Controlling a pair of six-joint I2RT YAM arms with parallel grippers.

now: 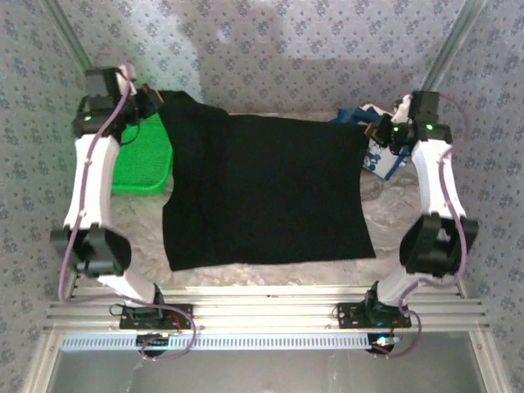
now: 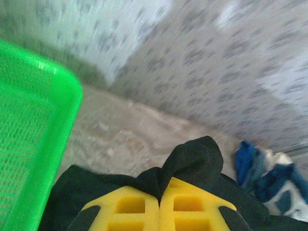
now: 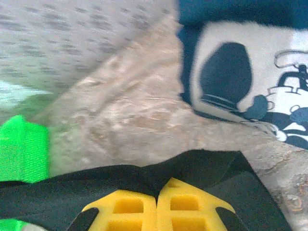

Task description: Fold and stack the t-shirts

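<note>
Clamps left gripper (image 1: pixel 152 101) and right gripper (image 1: pixel 375 129) on far corners of black t-shirt (image 1: pixel 262 196); holds it spread just right of green basket (image 1: pixel 141 168), navy t-shirt (image 1: pixel 381 157) farther right.

A lab-style robot test booth; aluminium rails (image 1: pixel 270 315), patterned fabric walls (image 1: pixel 270 49), marbled table (image 1: pixel 390 219).
</note>
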